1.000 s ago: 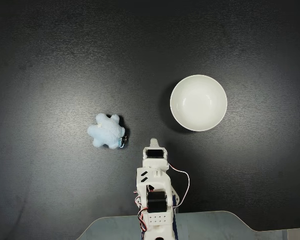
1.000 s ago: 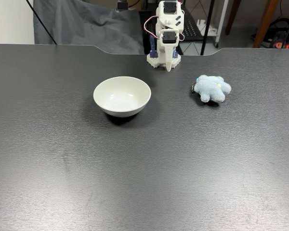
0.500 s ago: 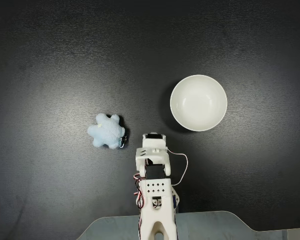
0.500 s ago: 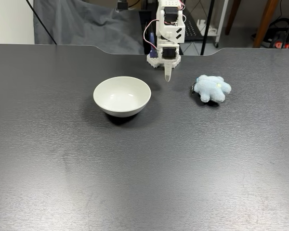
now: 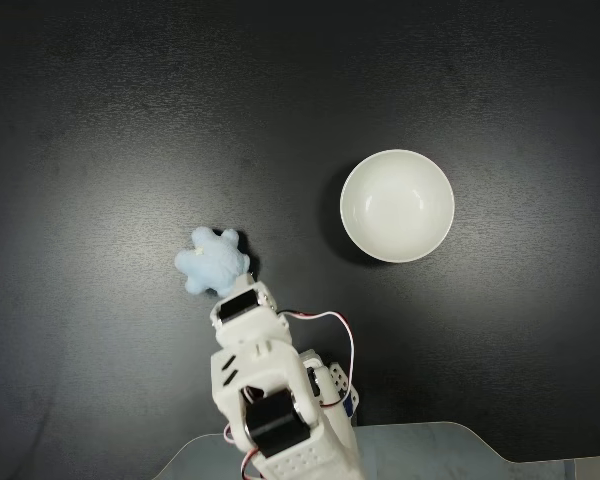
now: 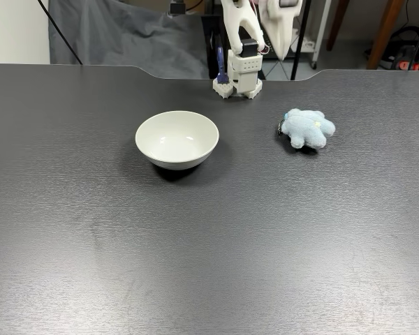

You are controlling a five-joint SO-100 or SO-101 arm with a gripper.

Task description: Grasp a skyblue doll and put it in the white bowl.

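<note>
Fingers of the gripper (image 6: 279, 50) hang high at top centre of a fixed view, tips pointing down; whether they are parted or closed cannot be told. Skyblue doll (image 6: 307, 128) lies on the dark table (image 6: 209, 251), right of centre, apart from the white bowl (image 6: 177, 139). From above, the arm (image 5: 270, 400) overlaps the doll's lower edge (image 5: 212, 262); bowl (image 5: 397, 205) sits upper right.

Even, fairly dim overhead light on the matte black table (image 6: 195, 265), soft shadows, sharp focus throughout.
</note>
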